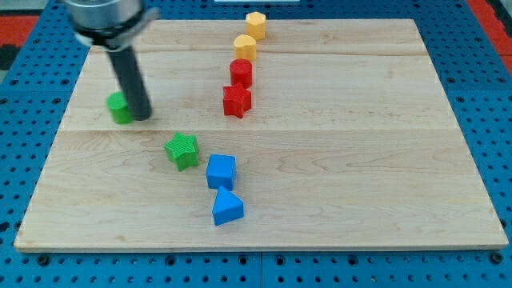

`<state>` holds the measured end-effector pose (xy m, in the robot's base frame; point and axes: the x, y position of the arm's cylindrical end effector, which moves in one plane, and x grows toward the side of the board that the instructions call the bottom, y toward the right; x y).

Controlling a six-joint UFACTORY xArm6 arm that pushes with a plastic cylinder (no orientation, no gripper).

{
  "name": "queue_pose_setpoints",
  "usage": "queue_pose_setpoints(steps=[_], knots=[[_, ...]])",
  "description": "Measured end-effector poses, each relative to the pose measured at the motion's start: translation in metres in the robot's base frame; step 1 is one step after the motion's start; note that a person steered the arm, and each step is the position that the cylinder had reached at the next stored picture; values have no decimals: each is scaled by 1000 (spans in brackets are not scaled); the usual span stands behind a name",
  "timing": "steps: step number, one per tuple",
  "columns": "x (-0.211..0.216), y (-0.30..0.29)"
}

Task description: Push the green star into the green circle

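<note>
Nearest the view's bottom: blue triangular block, touching or almost touching the blue cube directly above it.

Green star sits just up-left of the blue cube, close to it but apart, left of centre on the wooden table.

Green circle is further up-left, near the table's left edge. Its right side is hidden behind the rod, so only part of it shows.

End effector is a plain dark rod, no jaws, so nothing opens or closes and it holds nothing. My tip is down on the table right at the green circle's right side. Contact looks likely, but I cannot confirm it from this angle.

Star relative to tip: star lies down and to the view's right of my tip, near but clearly apart, with bare wood between. Star is likewise separated from the green circle and not touching it.

Other blocks, all toward the view's top, centre-right of the tip, in a rough line running upward:
- red star, lowest
- red cylinder-like block, just above it, close
- yellow heart-shaped block, above that
- yellow hexagonal block, at the table's top edge

Blue perforated base surrounds the table on all sides.
</note>
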<state>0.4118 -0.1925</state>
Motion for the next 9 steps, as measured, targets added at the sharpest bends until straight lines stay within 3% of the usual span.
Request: queue_pose_setpoints(steps=[3, 4, 7, 9], knots=[[20, 158], [60, 162], [76, 15], [102, -11]])
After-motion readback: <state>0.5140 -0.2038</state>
